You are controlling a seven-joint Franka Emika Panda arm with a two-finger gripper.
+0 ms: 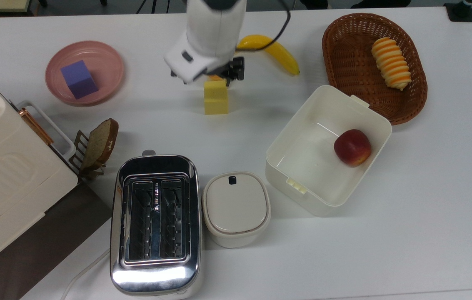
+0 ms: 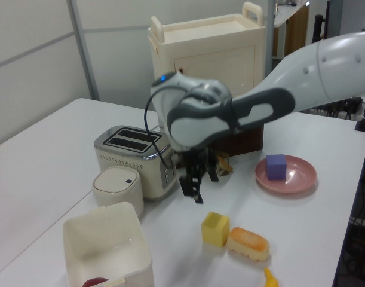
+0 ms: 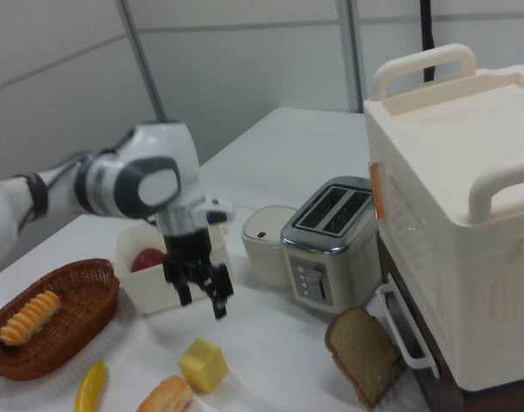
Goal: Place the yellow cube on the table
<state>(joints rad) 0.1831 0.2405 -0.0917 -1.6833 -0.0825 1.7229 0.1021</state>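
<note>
The gripper (image 3: 201, 296) is hanging above the yellow cube (image 3: 202, 365), its jaws spread apart, holding nothing and touching nothing. The cube is sitting on the white surface (image 1: 427, 187), just beside a small toasted bun (image 2: 248, 243), well apart from the pink plate (image 1: 106, 62).
</note>
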